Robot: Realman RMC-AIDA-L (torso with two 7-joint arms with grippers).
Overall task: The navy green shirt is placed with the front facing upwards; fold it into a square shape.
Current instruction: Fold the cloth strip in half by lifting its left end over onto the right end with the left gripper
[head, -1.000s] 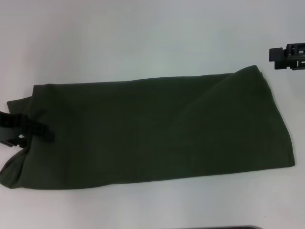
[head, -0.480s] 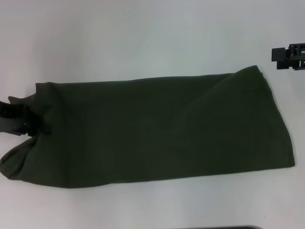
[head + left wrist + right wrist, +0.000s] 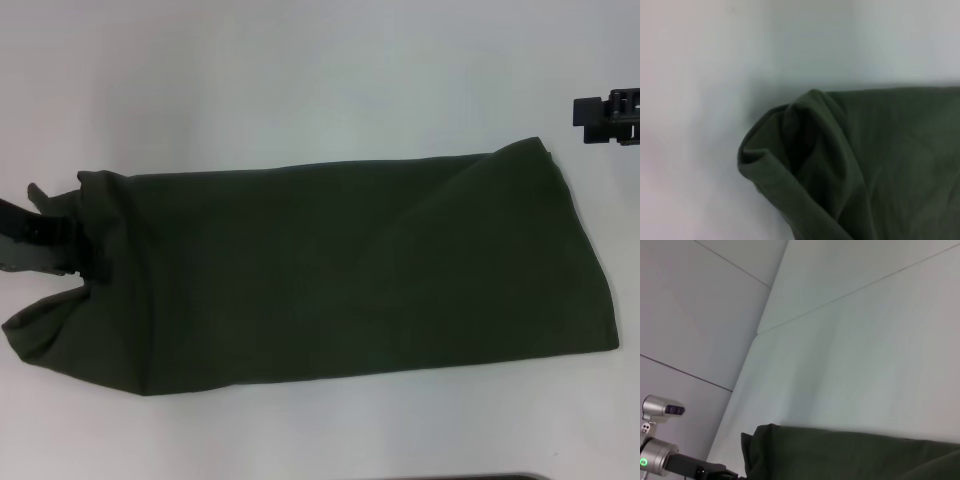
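There was 1 navy green shirt (image 3: 330,265) on 1 white table (image 3: 300,80), with 2 grippers in view: left gripper (image 3: 75,248), right gripper (image 3: 585,111).

Plain dark olive-green shirt (image 3: 340,270) on a white table (image 3: 300,80); black left gripper (image 3: 50,245), black right gripper (image 3: 608,117).

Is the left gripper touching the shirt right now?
Touching. In the head view the left gripper overlaps the shirt at its left end, where the cloth bunches up around it.
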